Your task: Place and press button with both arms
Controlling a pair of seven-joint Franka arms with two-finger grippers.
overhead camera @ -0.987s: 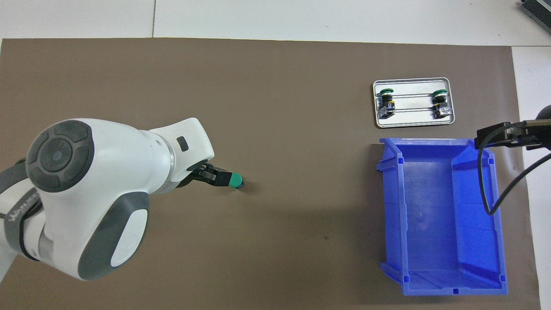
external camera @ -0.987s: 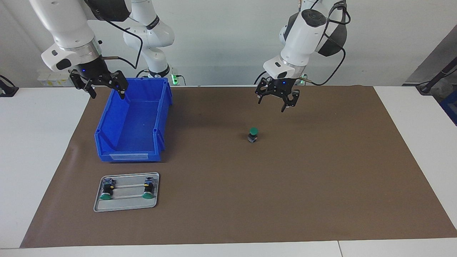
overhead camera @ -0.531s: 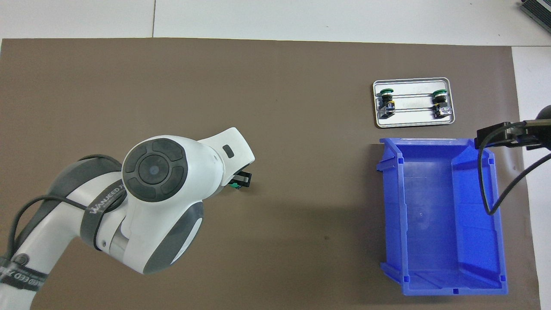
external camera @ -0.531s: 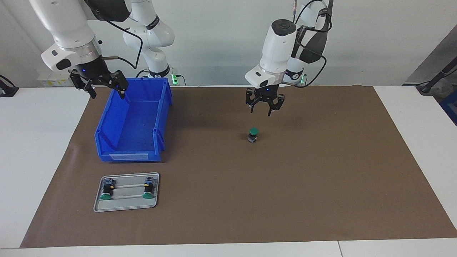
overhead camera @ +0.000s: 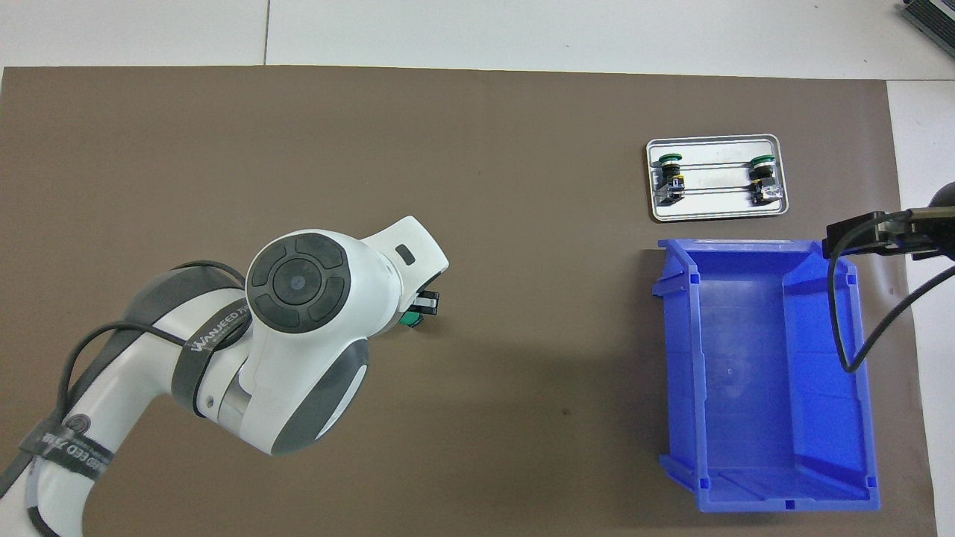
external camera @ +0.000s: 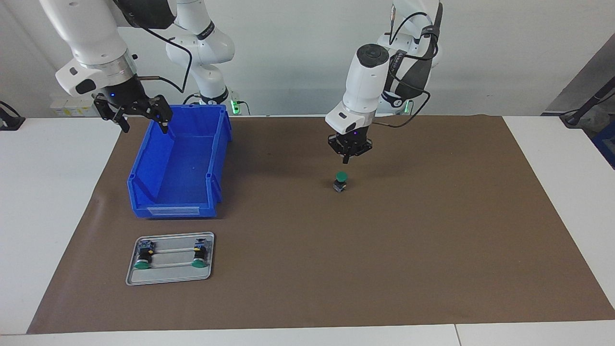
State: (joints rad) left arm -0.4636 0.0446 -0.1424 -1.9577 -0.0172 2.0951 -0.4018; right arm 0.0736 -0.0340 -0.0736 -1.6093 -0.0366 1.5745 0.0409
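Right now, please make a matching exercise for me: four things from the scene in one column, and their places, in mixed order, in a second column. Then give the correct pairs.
Things:
1. button
2. left gripper
3. right gripper
4. metal tray

Places:
A. over the edge of the blue bin
B. standing upright on the brown mat
C. in the air just above the green cap
D. beside the bin, farther from the robots, holding two more buttons

Pairs: 1-B, 2-C, 3-A, 4-D
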